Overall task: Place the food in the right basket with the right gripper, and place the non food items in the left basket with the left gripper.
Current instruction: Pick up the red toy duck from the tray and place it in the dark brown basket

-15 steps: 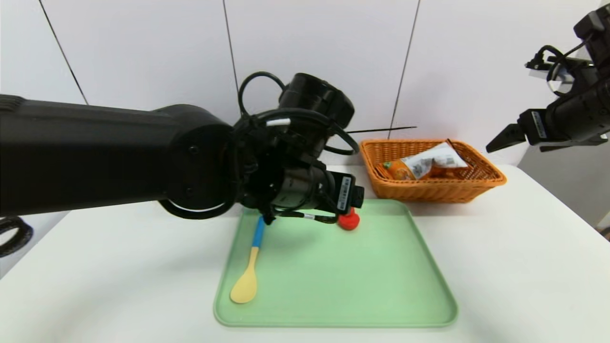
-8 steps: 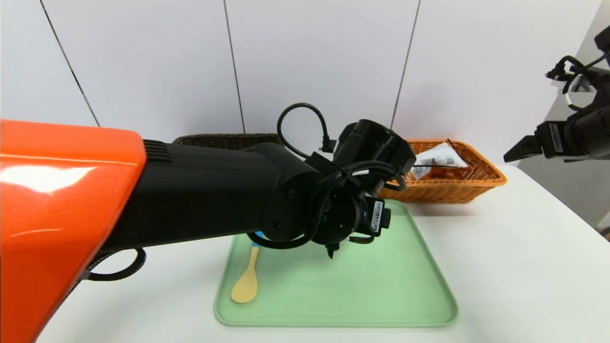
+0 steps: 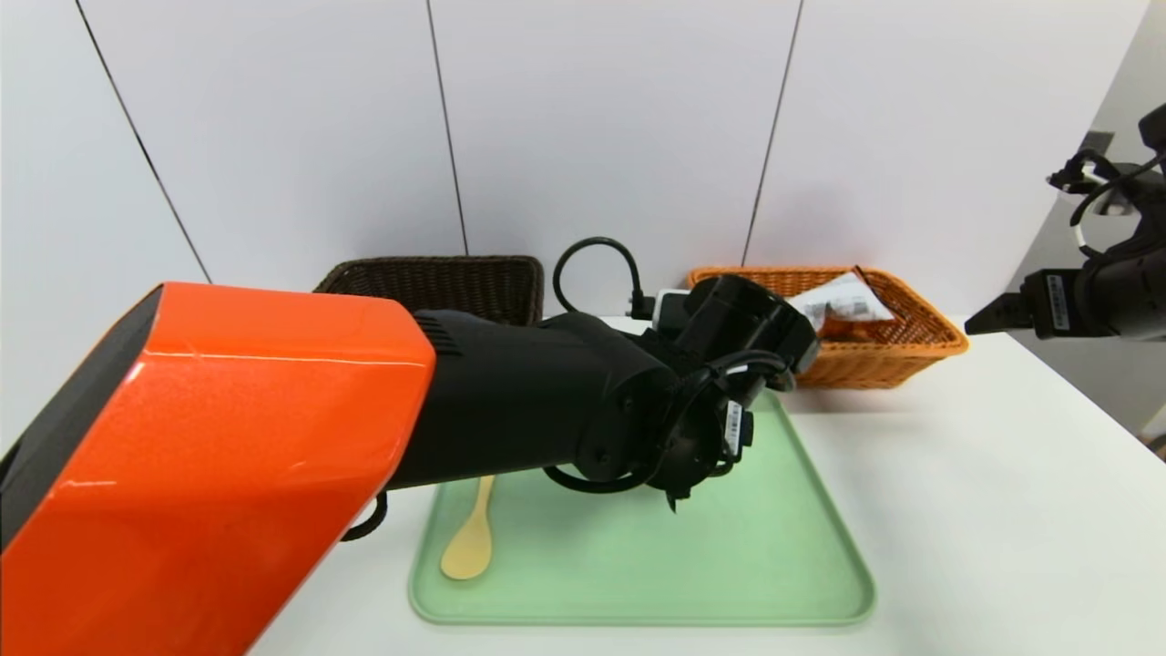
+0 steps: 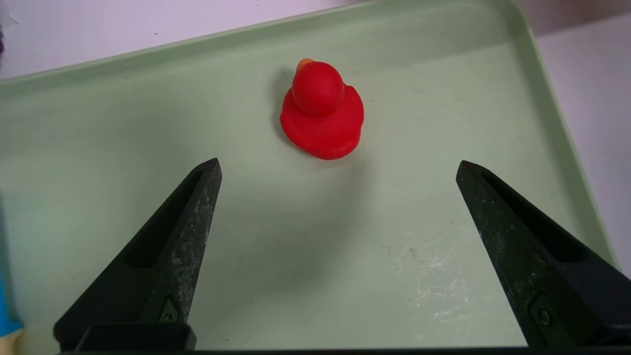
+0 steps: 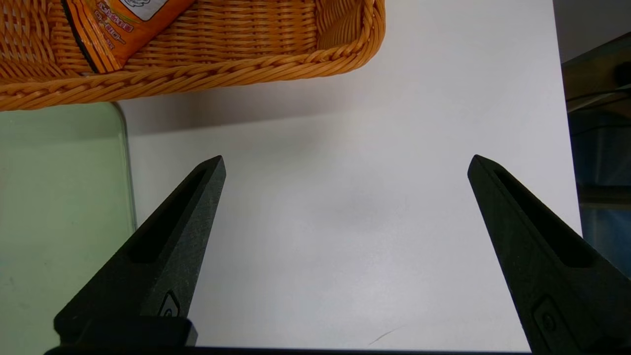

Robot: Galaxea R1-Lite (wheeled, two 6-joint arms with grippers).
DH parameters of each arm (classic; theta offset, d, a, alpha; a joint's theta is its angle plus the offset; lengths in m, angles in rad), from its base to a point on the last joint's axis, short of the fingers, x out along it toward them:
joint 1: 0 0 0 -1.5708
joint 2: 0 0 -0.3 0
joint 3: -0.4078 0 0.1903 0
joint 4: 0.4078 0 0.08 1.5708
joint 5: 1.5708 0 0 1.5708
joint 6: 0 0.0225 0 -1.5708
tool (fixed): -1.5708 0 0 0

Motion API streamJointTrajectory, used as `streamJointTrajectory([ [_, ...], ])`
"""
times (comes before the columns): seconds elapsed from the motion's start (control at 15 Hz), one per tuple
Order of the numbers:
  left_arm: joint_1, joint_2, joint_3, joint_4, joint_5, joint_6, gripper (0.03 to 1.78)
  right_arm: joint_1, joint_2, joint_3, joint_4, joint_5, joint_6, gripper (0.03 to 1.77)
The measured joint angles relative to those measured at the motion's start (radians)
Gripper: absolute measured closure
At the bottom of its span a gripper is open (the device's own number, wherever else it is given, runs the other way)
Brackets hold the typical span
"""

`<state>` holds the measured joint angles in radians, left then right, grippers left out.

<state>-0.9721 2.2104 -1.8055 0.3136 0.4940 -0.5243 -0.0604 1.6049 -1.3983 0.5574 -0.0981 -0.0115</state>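
Observation:
A red rubber duck (image 4: 321,111) stands on the green tray (image 4: 148,148), just beyond my left gripper (image 4: 339,164), which is open above the tray with nothing between its fingers. In the head view the left arm (image 3: 510,410) covers the duck. A yellow spoon with a blue handle (image 3: 469,547) lies on the tray's left side. A snack packet (image 3: 838,305) lies in the orange right basket (image 3: 911,351). The brown left basket (image 3: 437,282) stands behind the arm. My right gripper (image 5: 347,159) is open and empty over the white table, right of the orange basket.
The white table (image 3: 1002,510) reaches to its right edge under the right arm (image 3: 1093,292). A white panelled wall stands just behind both baskets. The tray's near half (image 3: 638,565) is bare but for the spoon.
My left arm has swung forward and to the right over the tray and now hides the duck in the head view. The right arm has drawn back to the right.

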Motion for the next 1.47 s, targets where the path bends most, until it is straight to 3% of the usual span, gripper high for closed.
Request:
streamJointTrajectory([
  [0.67,0.009,0.094,-0.057,-0.002,0.033,-0.076,0.12,-0.001,-0.008,0.022,-0.002,0.001,0.001,0.10],
  [1.47,0.033,0.179,-0.137,-0.004,0.055,-0.083,0.12,-0.001,-0.021,0.064,-0.011,0.003,0.000,0.10],
])
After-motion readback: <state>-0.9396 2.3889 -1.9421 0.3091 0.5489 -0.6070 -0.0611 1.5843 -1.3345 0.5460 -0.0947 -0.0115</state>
